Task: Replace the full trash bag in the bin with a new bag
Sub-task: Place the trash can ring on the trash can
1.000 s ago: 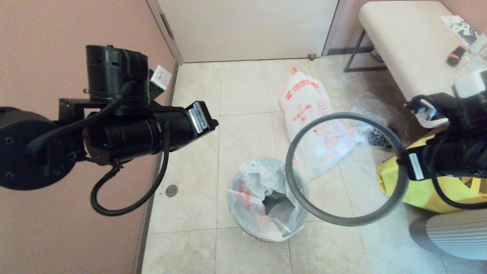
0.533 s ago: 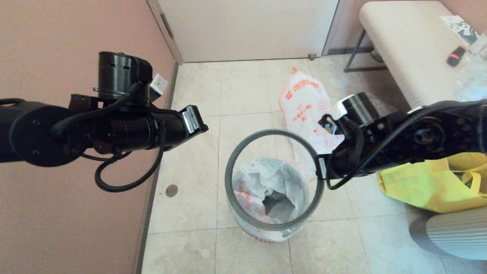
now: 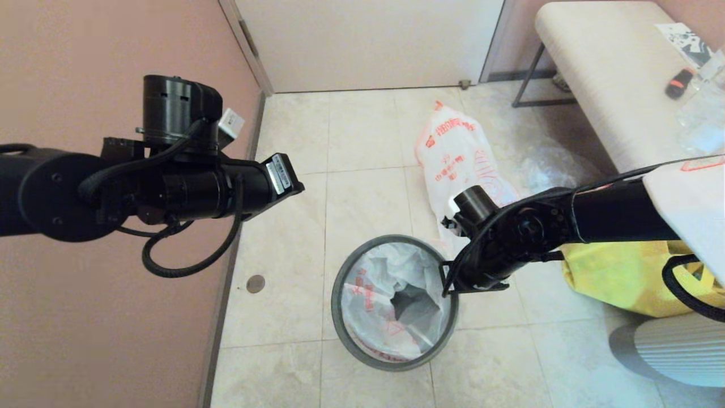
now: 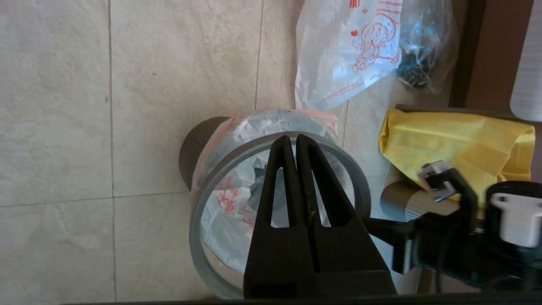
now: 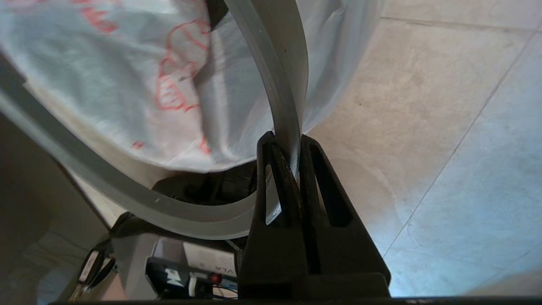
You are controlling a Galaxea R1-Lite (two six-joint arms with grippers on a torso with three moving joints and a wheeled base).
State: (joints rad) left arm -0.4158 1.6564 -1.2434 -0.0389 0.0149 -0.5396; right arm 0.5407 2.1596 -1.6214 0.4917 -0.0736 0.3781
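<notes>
Low, right gripper (image 5: pixel 292 144) pinching hoop rim (image 3: pixel 340 283) over bin (image 4: pixel 197 146), left gripper (image 4: pixel 292 142) closed, raised.

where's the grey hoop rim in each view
Head view: hoop rim low centre, ringing the bin's bag-lined mouth.
Left wrist view: low centre, behind the shut left gripper.
Right wrist view: arcs from top centre, pinched by the right gripper.
Shared landmark: the new bag.

Pale tiled floor (image 3: pixel 362 141), pink wall (image 3: pixel 85 56) on the left, white door (image 3: pixel 368 39) at the back. Cushioned surface (image 3: pixel 600 68) on dark metal legs at right, small orange-and-black item (image 3: pixel 678 83) lying on it. Yellow tote (image 3: pixel 623 277) on floor below. Clear plastic bag (image 4: pixel 419 51) with dark contents just beside tote.
</notes>
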